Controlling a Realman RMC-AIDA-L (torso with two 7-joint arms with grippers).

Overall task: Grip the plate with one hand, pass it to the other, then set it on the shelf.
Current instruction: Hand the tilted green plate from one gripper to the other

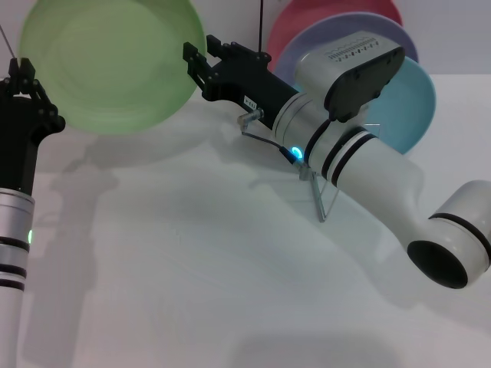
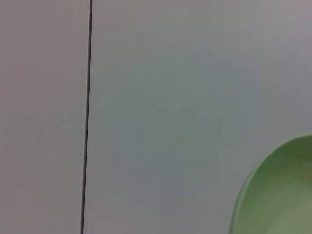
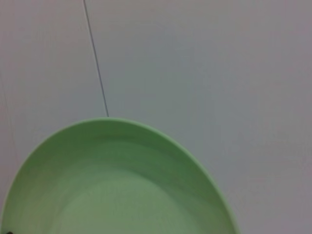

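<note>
My left gripper point(image 1: 21, 77) is clamped on the left rim of the green plate point(image 1: 115, 61), which I hold upright above the tabletop point(image 1: 192, 253). At the plate's right rim my right gripper point(image 1: 201, 57) has its jaws apart around the edge. Right of the plate, the shelf point(image 1: 322, 195) carries pink, lavender and turquoise plates.

No legible text in any view. My right arm point(image 1: 261, 96) carries one small white label by the wrist; its characters are too small to read.
</note>
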